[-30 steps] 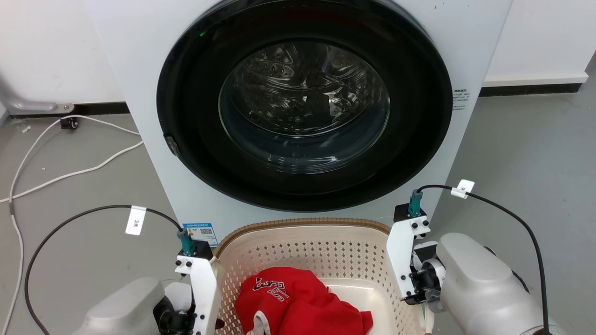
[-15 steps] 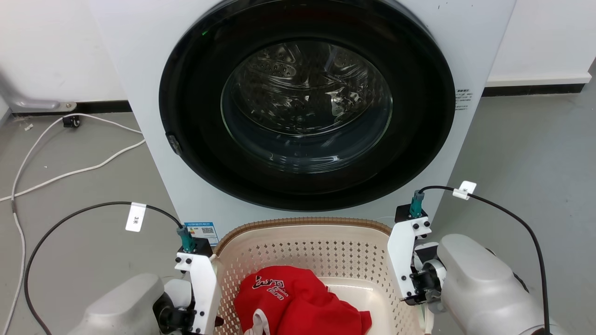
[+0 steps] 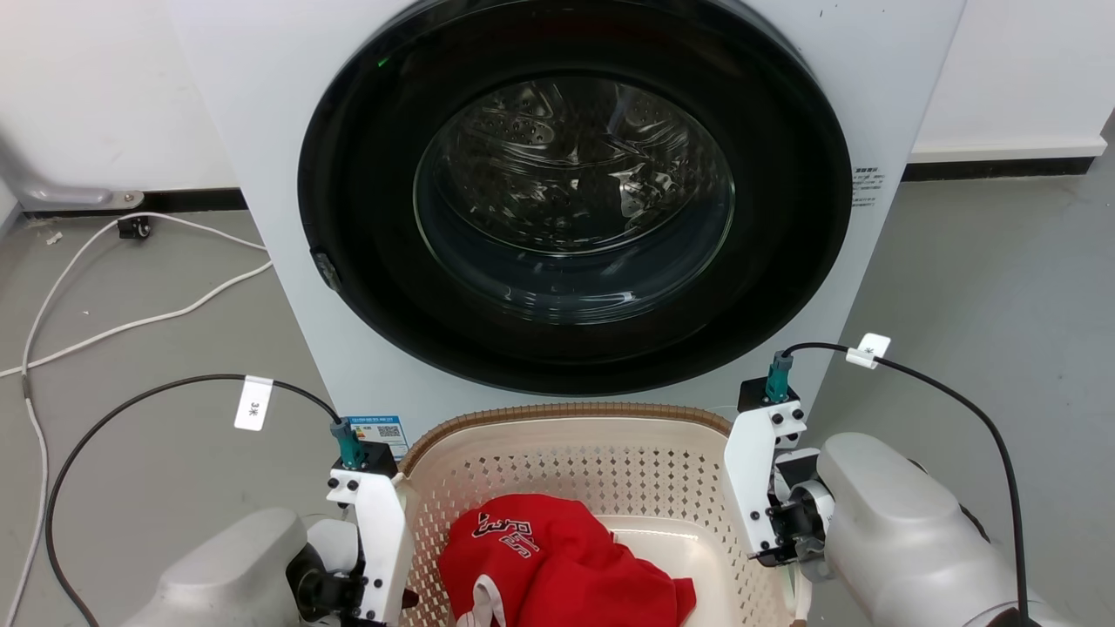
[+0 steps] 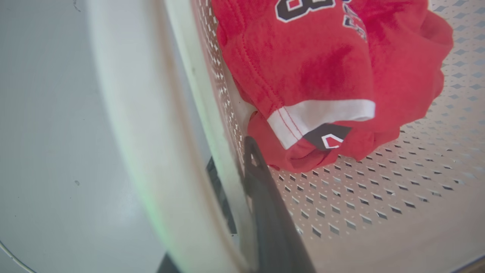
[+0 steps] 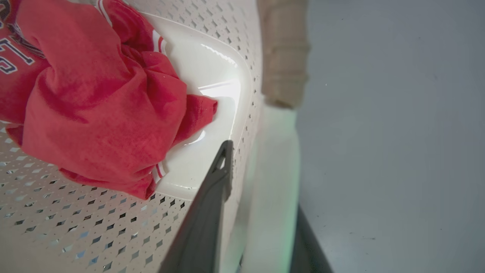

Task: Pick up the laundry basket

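The laundry basket [image 3: 566, 461], close before the washing machine [image 3: 244, 131] and holding one red garment [image 3: 557, 566], is judged light, fairly stiff perforated plastic; grasp at both side handles, where the left gripper [image 4: 231, 155] and right gripper [image 5: 263, 178] each clamp its wall.

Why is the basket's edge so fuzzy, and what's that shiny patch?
Left wrist view: basket rim too near the lens, so blurred. Right wrist view: same blur, plus glare on the basket's smooth bottom. Head view: sharp, washer door reflecting.
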